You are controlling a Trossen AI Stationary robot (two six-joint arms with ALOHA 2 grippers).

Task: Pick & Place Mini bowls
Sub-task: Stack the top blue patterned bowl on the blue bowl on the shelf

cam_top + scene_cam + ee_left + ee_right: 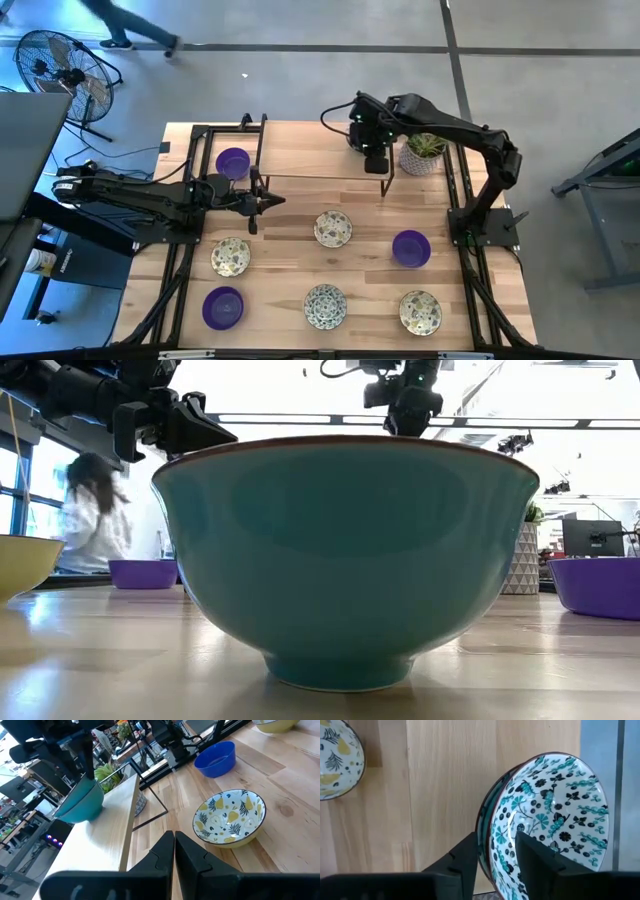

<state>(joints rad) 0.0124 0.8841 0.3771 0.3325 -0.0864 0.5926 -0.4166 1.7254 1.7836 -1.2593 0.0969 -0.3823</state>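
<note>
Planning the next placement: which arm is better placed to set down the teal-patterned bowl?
Right. The right hand has its fingers open around the teal-patterned bowl's rim; the left hand is shut, empty, farther away.

Light wooden slatted tabletop; green plant in a white patterned pot at its far right; black floor fan beside the table.

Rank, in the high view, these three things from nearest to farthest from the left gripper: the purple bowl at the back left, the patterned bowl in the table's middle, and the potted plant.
Measured from the left gripper:
1. The purple bowl at the back left, just behind the gripper.
2. The patterned bowl in the middle, toward the right side.
3. The potted plant, at the back right, near the right arm.
</note>
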